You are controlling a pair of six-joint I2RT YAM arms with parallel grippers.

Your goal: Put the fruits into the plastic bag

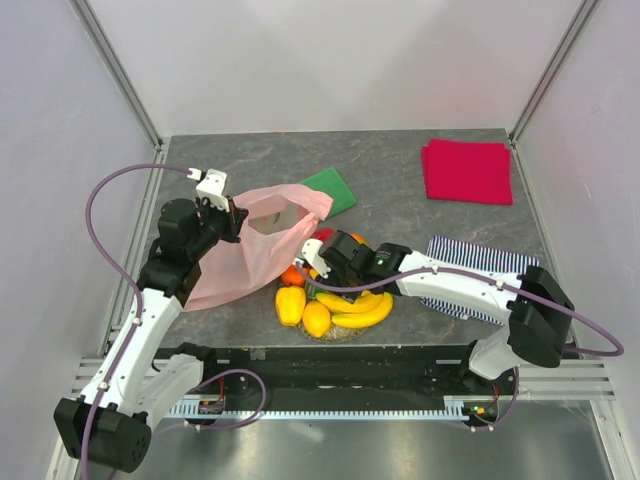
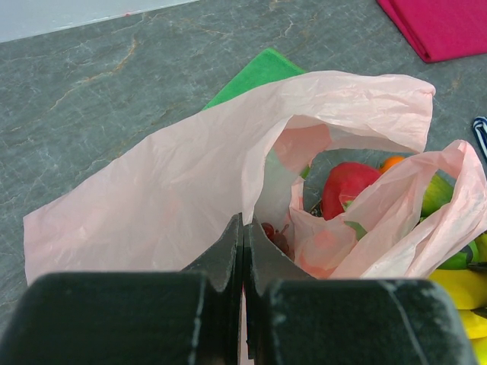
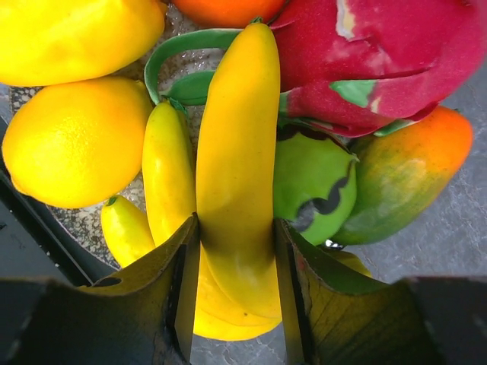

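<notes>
You had the left hand [image 2: 243,232] pinched fully closed on the rim of the pink bag [image 2: 167,190], its fingers meeting with only the thin plastic between them. The bag lay crumpled on the grey surface [image 1: 400,150], its mouth lifted and gaping toward the plate [image 3: 76,224], with the green cloth [image 1: 332,188] just behind it. You had the right hand [image 3: 236,262] down over the plate, its fingers part open and pressed against both sides of one banana in the banana bunch [image 3: 236,137]. The bunch lay on the plate, outside the bag, with a round yellow fruit [image 3: 76,141] touching it on one side and a red fruit [image 3: 396,53], a green fruit [image 3: 312,179] and an orange-green fruit [image 3: 407,171] crowded on the other. The red cloth [image 1: 467,170] lay well apart, near the far corner.
</notes>
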